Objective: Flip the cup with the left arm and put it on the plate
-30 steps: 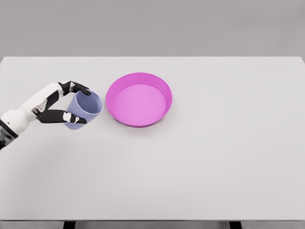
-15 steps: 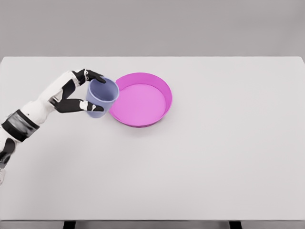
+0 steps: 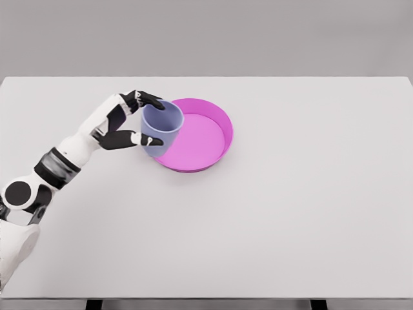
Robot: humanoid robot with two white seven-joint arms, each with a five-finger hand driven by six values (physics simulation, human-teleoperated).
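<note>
One cup [image 3: 161, 127] to deal with here, pale blue-lavender, and it's sitting a bit left of the frame's centre, mouth up and tipped slightly toward the camera, overlapping the left rim of the pink plate [image 3: 216, 132]. So it looks flipped upright already, and my guess is it's being carried over the rim so it can come down on the plate's flat floor. I can't tell if its base is touching the rim or clear of it. The left hand [image 3: 132, 123] has it pinched from the left side: dark fingers wrap over the top near the rim, thumb presses lower on the wall, fingers curled snug around the cup. Holding it by the side like that leaves the bottom free for setting down, which makes sense to me. The white arm stretches diagonally from the lower left corner up to the cup, nearly straight. Everything sits on the plain white table [image 3: 290, 213]; no right arm in sight.
</note>
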